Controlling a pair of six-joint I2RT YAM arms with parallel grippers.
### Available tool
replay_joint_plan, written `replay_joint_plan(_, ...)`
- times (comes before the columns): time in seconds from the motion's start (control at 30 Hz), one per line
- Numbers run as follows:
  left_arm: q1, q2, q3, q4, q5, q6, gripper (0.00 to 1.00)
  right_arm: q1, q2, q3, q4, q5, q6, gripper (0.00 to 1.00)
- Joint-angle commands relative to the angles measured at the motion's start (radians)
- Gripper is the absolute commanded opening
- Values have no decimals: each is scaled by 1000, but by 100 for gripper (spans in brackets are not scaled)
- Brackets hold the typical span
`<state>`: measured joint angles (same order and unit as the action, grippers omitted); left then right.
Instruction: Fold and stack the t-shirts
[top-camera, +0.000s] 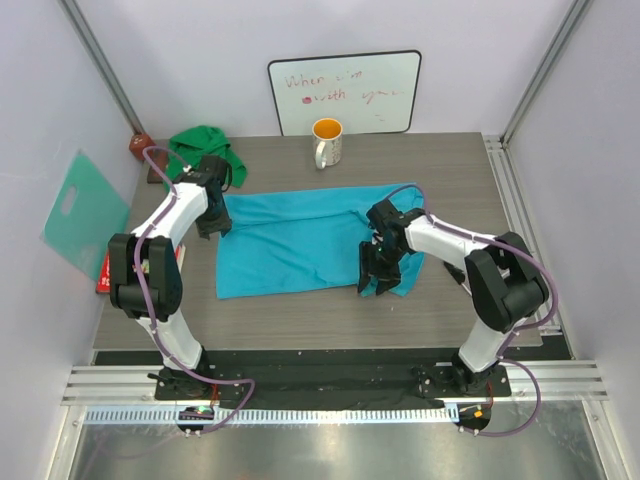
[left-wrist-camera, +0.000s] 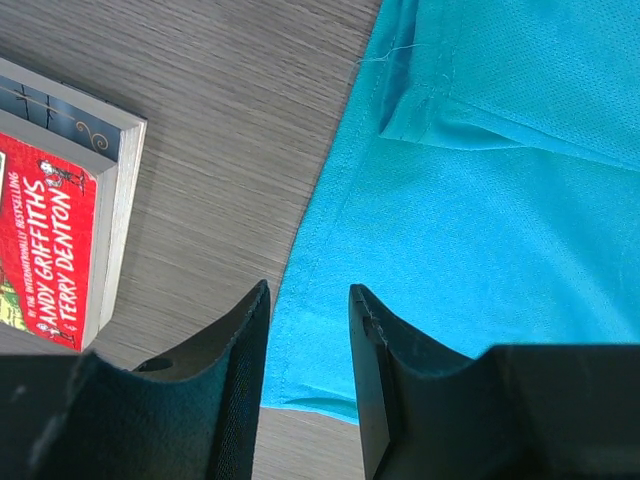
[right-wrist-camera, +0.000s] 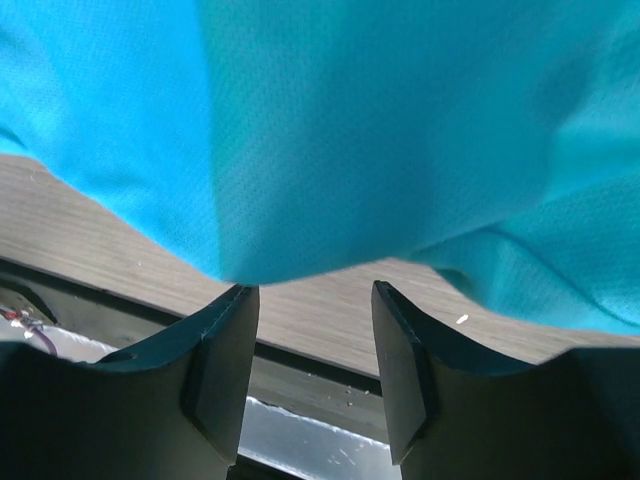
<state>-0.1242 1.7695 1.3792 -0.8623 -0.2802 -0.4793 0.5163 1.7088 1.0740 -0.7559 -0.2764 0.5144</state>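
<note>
upper left: soft dark green cloth t-shirt bunched up, not folded | left claw apart, holding nothing | middle: soft turquoise-blue cloth t-shirt spread out, partly folded, wrinkly | right claw apart at its right end, holding nothing | stacking not started

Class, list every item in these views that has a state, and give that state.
Turquoise t-shirt: spread out, partly folded.
Green t-shirt: crumpled, unfolded.
Mug: upright.
Red book: closed, lying flat.
Left fingers: open, over the shirt's edge.
Right fingers: open, holding nothing.
</note>
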Motion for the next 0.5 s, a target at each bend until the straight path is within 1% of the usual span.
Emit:
replay_joint_plan(0.0,-5,-47,12,-4,-20,19,38,5,23,50,12,36,10,55)
replay_joint_plan(0.27,-5,-36,26,-7,-22,33,38,7,103,63,-36,46,-19,53)
replay_joint_plan(0.33,-5,-35,23,-7,-22,33,38,7,115,63,-49,52,-22,50)
replay_joint_plan(0.4,-5,-38,20,-4,-24,34,38,7,117,63,-56,63,-24,42)
replay_joint_plan(0.47,-5,-38,15,-3,-22,33,38,7,117,66,-59,62,-24,37)
